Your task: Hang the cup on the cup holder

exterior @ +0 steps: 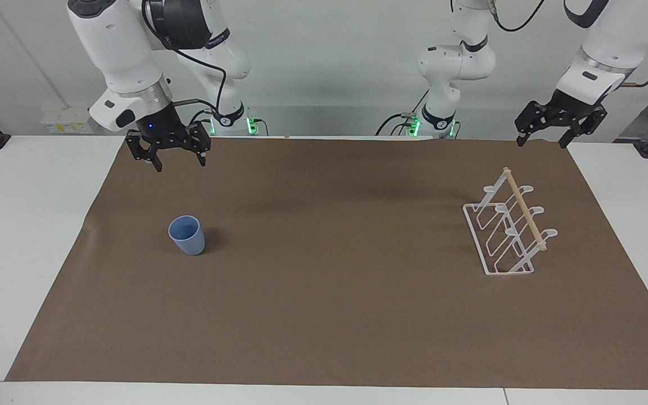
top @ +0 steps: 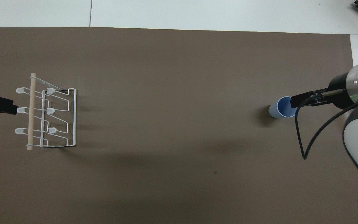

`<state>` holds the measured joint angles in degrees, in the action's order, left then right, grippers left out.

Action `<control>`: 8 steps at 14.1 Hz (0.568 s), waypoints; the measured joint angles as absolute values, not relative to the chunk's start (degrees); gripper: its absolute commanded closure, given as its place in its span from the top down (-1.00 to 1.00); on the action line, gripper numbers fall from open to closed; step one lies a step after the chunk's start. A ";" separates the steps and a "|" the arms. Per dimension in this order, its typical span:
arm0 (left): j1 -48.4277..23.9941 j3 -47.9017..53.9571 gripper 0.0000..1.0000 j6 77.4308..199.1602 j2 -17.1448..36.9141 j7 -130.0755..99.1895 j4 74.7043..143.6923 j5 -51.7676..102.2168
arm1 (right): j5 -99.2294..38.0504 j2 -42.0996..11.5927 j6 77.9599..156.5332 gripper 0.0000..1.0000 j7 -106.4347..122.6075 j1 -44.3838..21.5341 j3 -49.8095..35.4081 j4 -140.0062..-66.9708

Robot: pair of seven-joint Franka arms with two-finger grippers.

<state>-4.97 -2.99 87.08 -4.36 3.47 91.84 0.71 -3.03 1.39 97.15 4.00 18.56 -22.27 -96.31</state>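
Right gripper (exterior: 178, 158) is up in the air with its black fingers spread apart and nothing between them, over the brown paper mat (exterior: 335, 315), well in from the robots' edge of it. Standing upright on the mat toward the right arm's end of the table is the small light-blue plastic cup (exterior: 187, 235), well apart from those fingers (the overhead view makes the arm look like it's on the rim, but the facing view shows it's clear). Left gripper (exterior: 543, 138) hangs high over the mat at its own end, also spread open and empty. Below that is the white wire cup holder with the light wooden dowel (exterior: 508, 229), nothing on its prongs. No readable writing or brand labels anywhere.
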 measured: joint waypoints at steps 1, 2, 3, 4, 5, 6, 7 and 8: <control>-4.96 -3.06 1.00 87.08 -4.36 3.47 91.84 0.71 | -3.03 1.39 97.15 1.00 4.00 18.56 -22.28 -96.31; -4.95 -3.08 1.00 87.08 -4.36 3.47 91.84 0.71 | -3.03 1.39 97.18 1.00 4.00 18.55 -22.29 -96.31; -4.95 -3.08 1.00 87.08 -4.36 3.46 91.84 0.71 | -3.03 1.38 97.30 1.00 4.00 18.43 -22.29 -96.31; -4.95 -3.08 1.00 87.08 -4.36 3.46 91.84 0.71 | -2.77 1.34 97.50 1.00 4.00 18.05 -22.34 -96.31; -4.95 -3.08 1.00 87.08 -4.36 3.46 91.84 0.71 | -1.64 1.27 97.75 1.00 4.00 17.36 -22.38 -96.31; -4.95 -3.08 1.00 87.08 -4.36 3.46 91.84 0.71 | -0.28 1.14 98.13 1.00 4.00 16.68 -22.41 -96.32; -4.95 -3.08 1.00 87.08 -4.36 3.46 91.84 0.71 | 0.41 0.98 98.84 1.00 4.00 16.20 -22.45 -96.32; -4.95 -3.08 1.00 87.08 -4.36 3.47 91.84 0.71 | 0.69 0.75 99.66 1.00 4.00 16.01 -22.48 -96.34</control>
